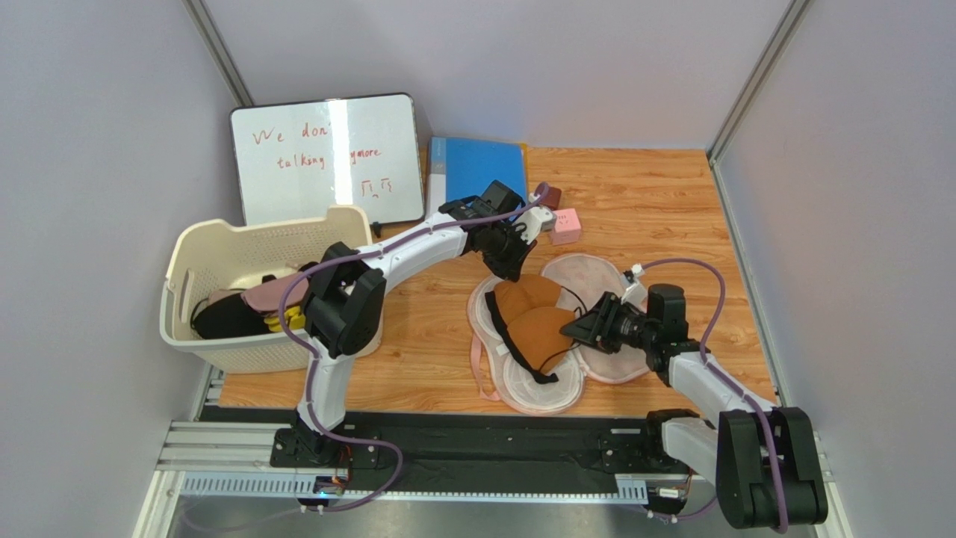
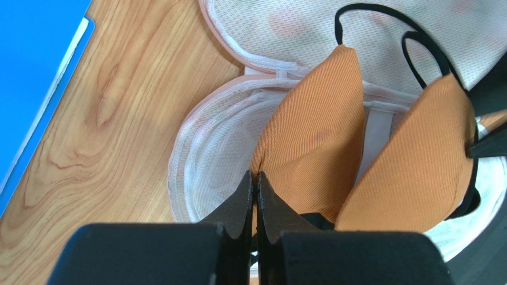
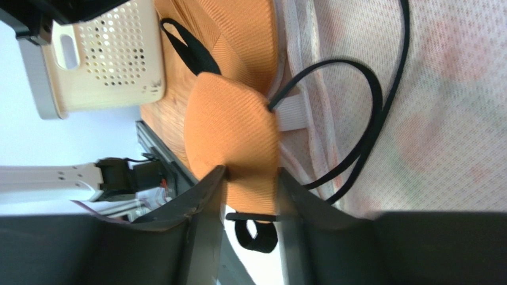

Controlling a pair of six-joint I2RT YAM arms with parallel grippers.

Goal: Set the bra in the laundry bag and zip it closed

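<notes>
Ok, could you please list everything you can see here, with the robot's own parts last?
table: one, wood-grain, under everything.
laundry bag: one, beige-pink with white mesh, open, table centre right.
bra: one, orange-brown with black straps, on the laundry bag.
basket: one, cream, table's left edge.
garments: three, black, pink, yellow, in the basket.
whiteboard: one, white with red writing, back left.
folder: one, blue, beside the whiteboard.
block: one, pink, behind the laundry bag.
left gripper: one, black, shut at a bra cup's edge.
right gripper: one, black, closing on the other cup.
</notes>
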